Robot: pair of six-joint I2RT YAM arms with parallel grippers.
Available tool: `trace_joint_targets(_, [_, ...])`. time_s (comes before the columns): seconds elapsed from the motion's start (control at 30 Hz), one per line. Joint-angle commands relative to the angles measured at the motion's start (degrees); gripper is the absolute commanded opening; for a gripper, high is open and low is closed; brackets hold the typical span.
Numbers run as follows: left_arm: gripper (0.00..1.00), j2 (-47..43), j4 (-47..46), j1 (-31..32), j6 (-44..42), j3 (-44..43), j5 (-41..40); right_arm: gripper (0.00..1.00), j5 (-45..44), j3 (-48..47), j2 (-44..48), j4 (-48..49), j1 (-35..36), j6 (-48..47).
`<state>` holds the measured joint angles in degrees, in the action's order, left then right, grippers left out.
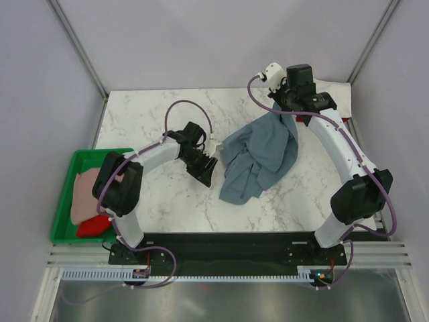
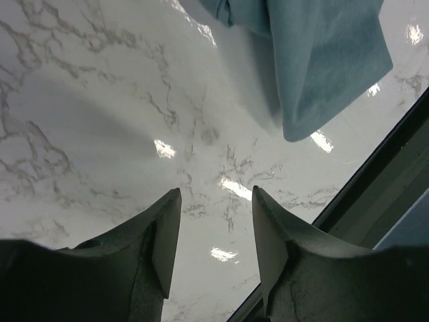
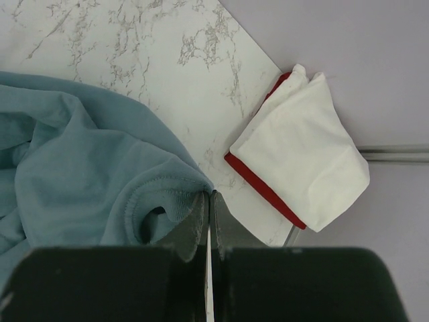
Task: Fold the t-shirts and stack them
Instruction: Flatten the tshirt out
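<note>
Pinching blue-grey t-shirt [image 3: 80, 168] edge, right gripper [image 3: 208, 196].

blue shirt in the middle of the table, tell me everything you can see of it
The blue-grey shirt is soft knit cloth, crumpled and unfolded, with a stitched, ribbed edge. Most of it lies in a heap on the marble table. Its far end rises to the right hand, which is shut on that ribbed edge. The left hand is open beside the shirt's near left side, not touching it.
</note>
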<state>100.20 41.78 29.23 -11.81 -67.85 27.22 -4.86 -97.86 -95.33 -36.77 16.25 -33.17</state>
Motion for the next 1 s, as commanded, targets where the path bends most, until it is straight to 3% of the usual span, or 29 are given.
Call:
trace_joint_targets(0.0, [0.54, 3.94, -2.49, 1.61, 1.88, -6.57, 4.15, 0.0, 0.47, 0.39, 3.22, 2.23, -0.34, 1.53])
trace_joint_targets(0.4, [0.52, 10.44, -0.65, 9.52, 1.62, -11.16, 7.58, 0.0, 0.91, 2.59, 4.36, 2.32, -1.92, 2.76])
trace_joint_targets(0.5, [0.45, 12.9, 0.41, 9.79, 1.09, -13.09, 7.23, 0.0, 1.08, 2.5, 4.19, 2.32, -1.93, 3.02])
trace_joint_targets(0.53, [0.33, 14.48, 1.63, 9.79, 0.66, -13.88, 7.23, 0.0, 1.08, 2.24, 4.1, 2.23, -2.01, 3.11])
trace_joint_targets(0.6, [0.18, 15.2, 2.86, 9.62, 0.04, -16.42, 7.05, 0.0, 1.17, 1.89, 3.84, 2.23, -2.1, 3.46])
trace_joint_targets(0.63, [0.02, 14.33, 3.56, 9.53, -0.22, -17.13, 6.88, 0.0, 1.52, 1.37, 3.66, 2.23, -2.1, 3.63])
trace_joint_targets(0.83, [0.02, 0.72, 5.24, 2.6, -2.86, -16.87, 3.02, 0.0, 4.78, -4.16, 3.92, 1.27, -2.01, 6.45])
trace_joint_targets(0.97, [0.02, -7.73, 8.39, -3.12, -9.08, -24.39, -1.11, 0.0, 7.85, -8.74, 3.75, 1.09, -2.01, 9.08])
